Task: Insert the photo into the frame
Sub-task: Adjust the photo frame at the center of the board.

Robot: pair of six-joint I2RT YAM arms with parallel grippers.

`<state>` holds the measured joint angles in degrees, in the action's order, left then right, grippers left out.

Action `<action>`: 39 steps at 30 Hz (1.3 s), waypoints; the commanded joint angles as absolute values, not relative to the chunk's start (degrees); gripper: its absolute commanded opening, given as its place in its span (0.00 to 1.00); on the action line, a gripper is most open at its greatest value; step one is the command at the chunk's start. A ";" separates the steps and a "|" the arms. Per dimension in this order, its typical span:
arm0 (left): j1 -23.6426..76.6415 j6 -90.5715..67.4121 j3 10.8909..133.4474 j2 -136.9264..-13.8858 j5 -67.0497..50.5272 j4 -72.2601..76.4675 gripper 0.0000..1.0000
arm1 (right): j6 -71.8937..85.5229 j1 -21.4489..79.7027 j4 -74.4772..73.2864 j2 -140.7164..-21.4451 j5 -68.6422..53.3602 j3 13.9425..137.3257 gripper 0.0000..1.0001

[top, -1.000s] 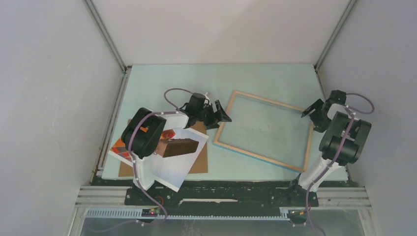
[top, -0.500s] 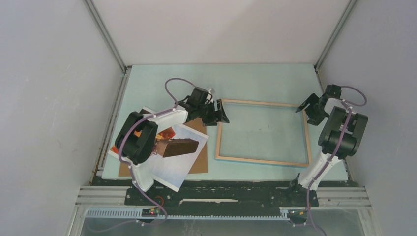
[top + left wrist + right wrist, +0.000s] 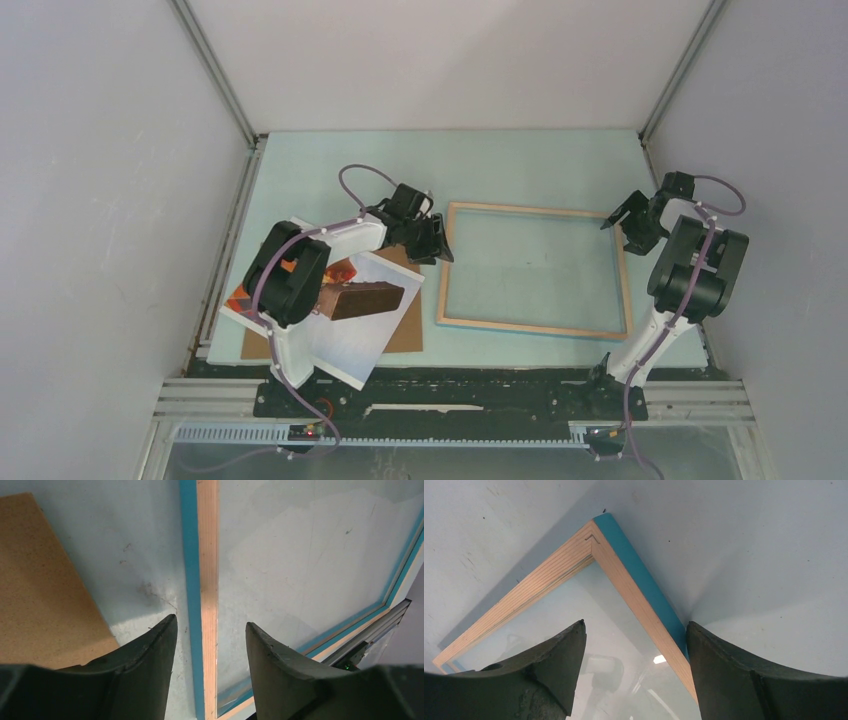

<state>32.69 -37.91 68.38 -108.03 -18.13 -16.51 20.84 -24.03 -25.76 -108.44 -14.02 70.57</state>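
- Where my left arm (image 3: 290,280) rises from the near edge of the bench (image 3: 330,170), the photo (image 3: 345,338) lies flat and slightly askew. Its white border and brown block face up, its orange-red pattern shows at its left end, and the arm covers part of it.
- Under the photo lies a brown backing board (image 3: 408,330). Its right side and far corner stick out from beneath the print.
- Just right of the board, and apart from it, the frame (image 3: 530,327) lies flat on the bench. Its light wood back is up, and its blue shows along the outer and some inner edges. The photo is not in it.
- My left hand (image 3: 210,622) hangs over the frame's left rail, partly open. One of its fingers (image 3: 150,660) stands on the outer, blue side of the rail and the other on the inner side. Bench or pane shows between each finger and the wood, so it has hold of nothing.
- Farther back, at the frame's far right corner, my right hand (image 3: 635,624) is spread wide and grips nothing. The corner joint sits between the two fingers.
- On that hand, the right-side finger (image 3: 724,670) stands close against the blue outer edge. I cannot tell whether it touches.
- A clear pane (image 3: 589,595) inside that corner carries faint reflections.
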 commanded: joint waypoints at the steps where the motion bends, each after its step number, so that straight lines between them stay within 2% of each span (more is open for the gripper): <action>1: 32.45 -36.58 68.11 -106.29 -17.96 -13.98 0.60 | 20.43 -23.82 -29.43 -109.95 -15.20 70.84 0.80; 7: 31.90 -38.24 66.29 -106.68 -18.59 -12.19 0.57 | 20.32 -23.88 -29.55 -110.04 -15.29 70.84 0.79; 12: 31.64 -38.11 65.38 -106.42 -17.63 -11.89 0.49 | 20.31 -23.91 -29.42 -109.86 -15.50 70.85 0.79; 33: 31.55 -39.55 64.86 -109.58 -17.24 -12.13 0.42 | 20.34 -23.73 -29.53 -110.14 -15.85 70.84 0.79; 39: 32.65 -39.85 66.27 -111.39 -16.46 -13.80 0.43 | 20.22 -23.23 -29.54 -110.08 -15.91 70.84 0.79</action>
